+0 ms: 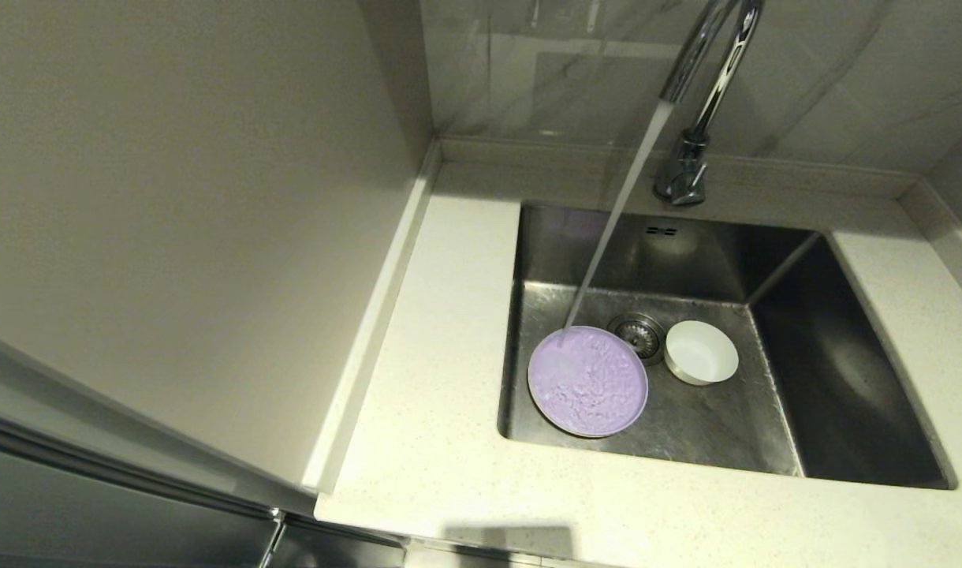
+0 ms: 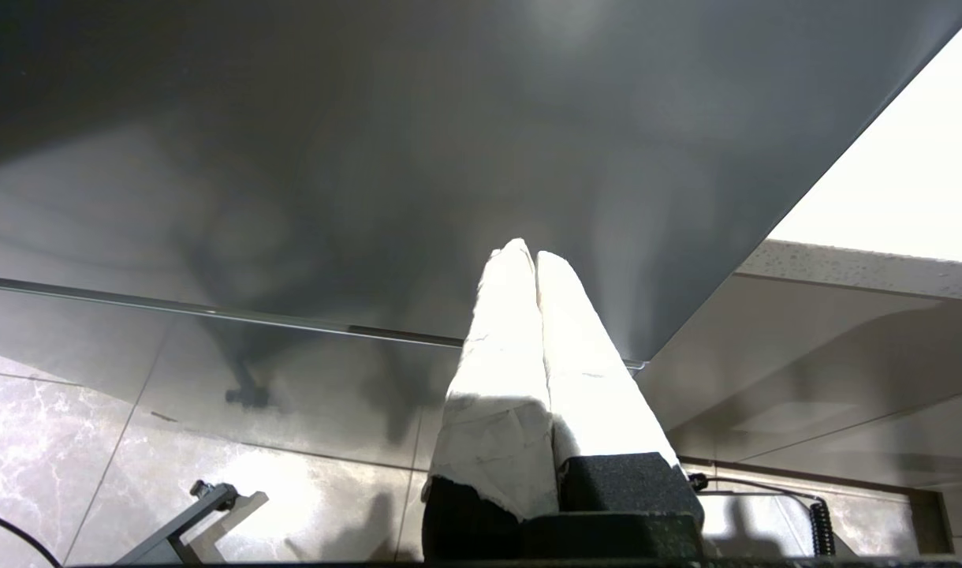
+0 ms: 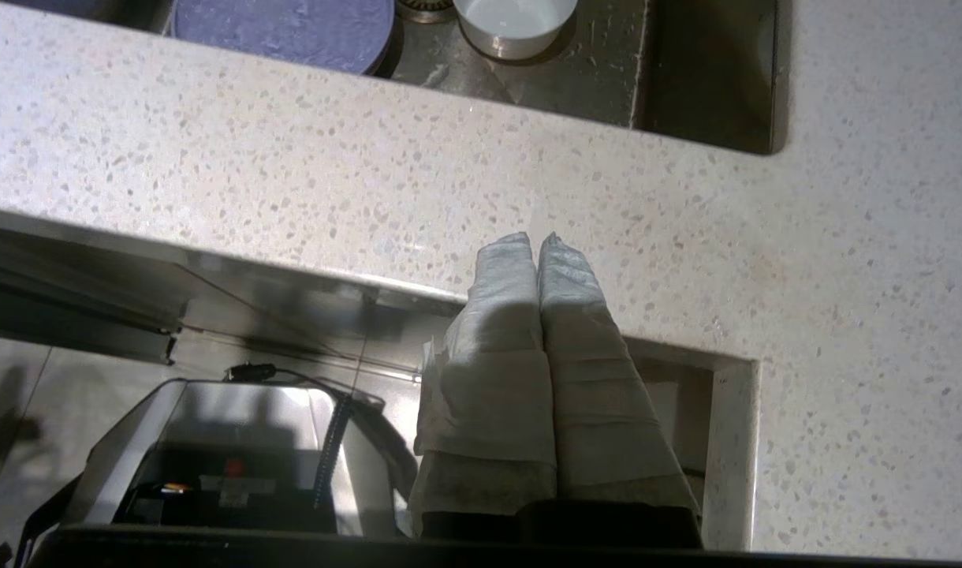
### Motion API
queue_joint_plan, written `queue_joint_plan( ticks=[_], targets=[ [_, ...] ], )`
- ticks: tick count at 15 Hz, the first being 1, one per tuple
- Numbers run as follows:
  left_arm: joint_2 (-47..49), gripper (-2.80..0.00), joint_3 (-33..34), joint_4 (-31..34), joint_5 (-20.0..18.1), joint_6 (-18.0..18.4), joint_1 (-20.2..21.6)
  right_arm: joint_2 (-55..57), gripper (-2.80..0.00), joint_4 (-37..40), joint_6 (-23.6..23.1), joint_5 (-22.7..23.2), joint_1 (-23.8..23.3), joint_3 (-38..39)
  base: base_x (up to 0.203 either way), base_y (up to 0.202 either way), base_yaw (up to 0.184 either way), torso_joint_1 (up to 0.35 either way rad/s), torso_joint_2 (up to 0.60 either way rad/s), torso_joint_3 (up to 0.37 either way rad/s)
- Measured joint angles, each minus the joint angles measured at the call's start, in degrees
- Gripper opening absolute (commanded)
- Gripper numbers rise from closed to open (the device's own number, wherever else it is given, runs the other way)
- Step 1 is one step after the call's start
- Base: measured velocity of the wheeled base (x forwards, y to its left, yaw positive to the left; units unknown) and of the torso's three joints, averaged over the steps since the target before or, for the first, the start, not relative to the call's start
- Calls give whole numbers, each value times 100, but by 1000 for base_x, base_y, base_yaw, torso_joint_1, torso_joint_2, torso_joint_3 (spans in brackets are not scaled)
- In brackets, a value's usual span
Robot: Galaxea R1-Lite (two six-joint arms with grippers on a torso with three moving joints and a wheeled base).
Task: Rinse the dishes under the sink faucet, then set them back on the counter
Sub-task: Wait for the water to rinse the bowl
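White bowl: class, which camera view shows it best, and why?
The head view: the white bowl sits whole in the sink beside the drain. The right wrist view catches it cropped at the frame edge; the left wrist view misses it entirely.

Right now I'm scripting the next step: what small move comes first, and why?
Probably bring the right gripper, shut near the counter edge, toward the lavender plate in the sink; the faucet stream already hits it.

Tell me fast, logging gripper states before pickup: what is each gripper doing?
Left gripper: shut, holding nothing, parked beside a grey panel.
Right gripper: shut, holding nothing, over the white speckled stone counter.
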Motion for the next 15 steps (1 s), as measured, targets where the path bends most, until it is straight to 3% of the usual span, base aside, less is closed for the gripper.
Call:
queue_joint_plan(
  ticks=[2, 15],
  targets=[
    [0, -280, 0, 0, 1, 0, 0, -227, -280, 316, 6, 16, 17, 25, 0, 0, 0, 0, 0, 0],
    [0, -280, 0, 2, 1, 0, 0, -1402, -280, 329, 86, 106, 87, 39, 0, 0, 0, 0, 0, 0]
  ],
)
